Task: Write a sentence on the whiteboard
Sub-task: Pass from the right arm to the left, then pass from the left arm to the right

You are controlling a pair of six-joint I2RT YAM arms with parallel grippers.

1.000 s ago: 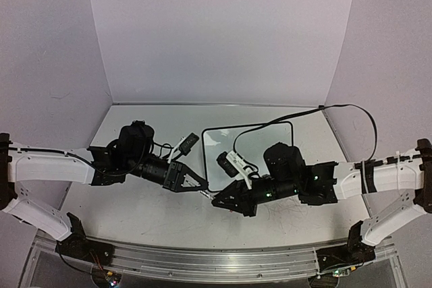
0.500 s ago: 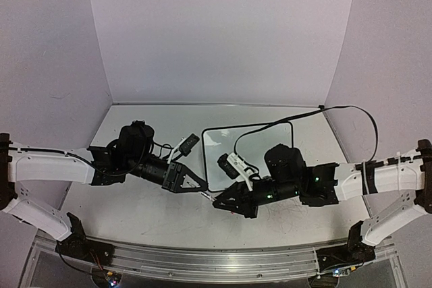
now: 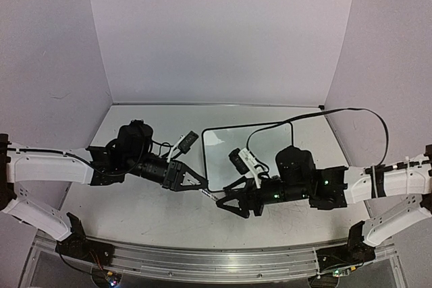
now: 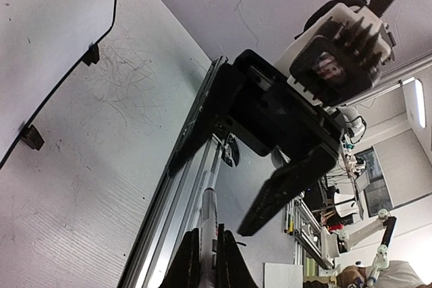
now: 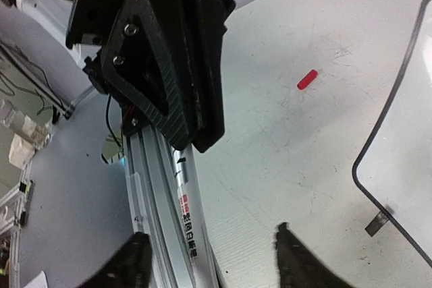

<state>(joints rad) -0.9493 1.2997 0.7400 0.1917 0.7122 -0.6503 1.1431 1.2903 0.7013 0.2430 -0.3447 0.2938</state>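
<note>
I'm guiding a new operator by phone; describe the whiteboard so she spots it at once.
On the scuffed white tabletop, look just beyond the left gripper, shut on a marker, and the open right gripper. The whiteboard lies there, a small white rectangle. Its thin black rounded-corner frame and two black feet set it apart from the equally white tabletop.

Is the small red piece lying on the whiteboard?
No, in the right wrist view the small red piece lies on the tabletop, outside the black frame of the whiteboard.
</note>
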